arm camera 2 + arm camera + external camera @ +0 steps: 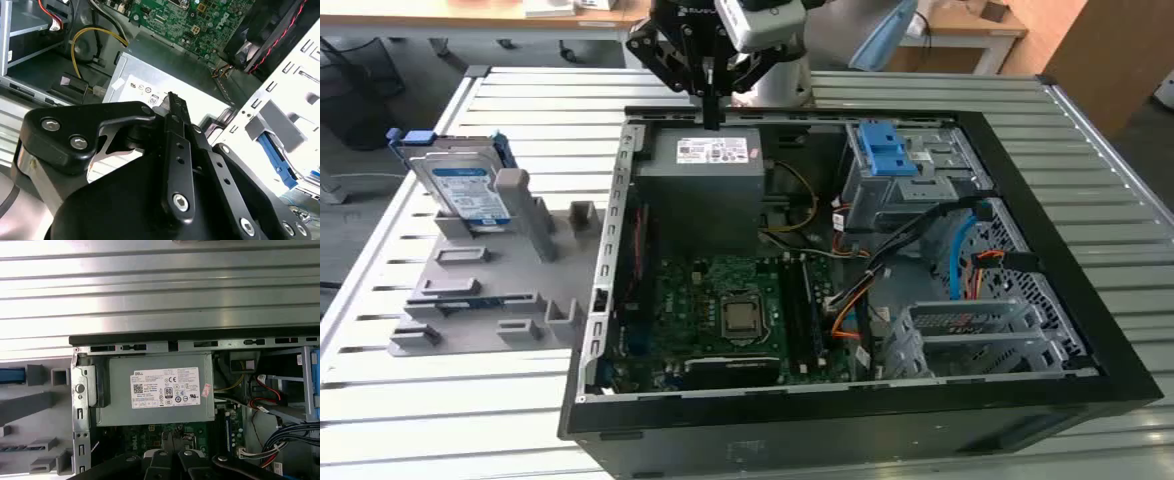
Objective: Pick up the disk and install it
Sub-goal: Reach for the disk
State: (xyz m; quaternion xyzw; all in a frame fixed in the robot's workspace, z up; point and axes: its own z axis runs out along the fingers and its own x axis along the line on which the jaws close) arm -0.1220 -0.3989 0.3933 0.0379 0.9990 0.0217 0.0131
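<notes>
Silver disk [464,190] stands in the grey holder [467,256] at the table's [360,372] edge, exterior view's left; the gripper [711,121], pinched narrow and empty, hangs above the power supply [120,390], close in the first wrist view.

Bright even light, glare on table [160,290]
</notes>
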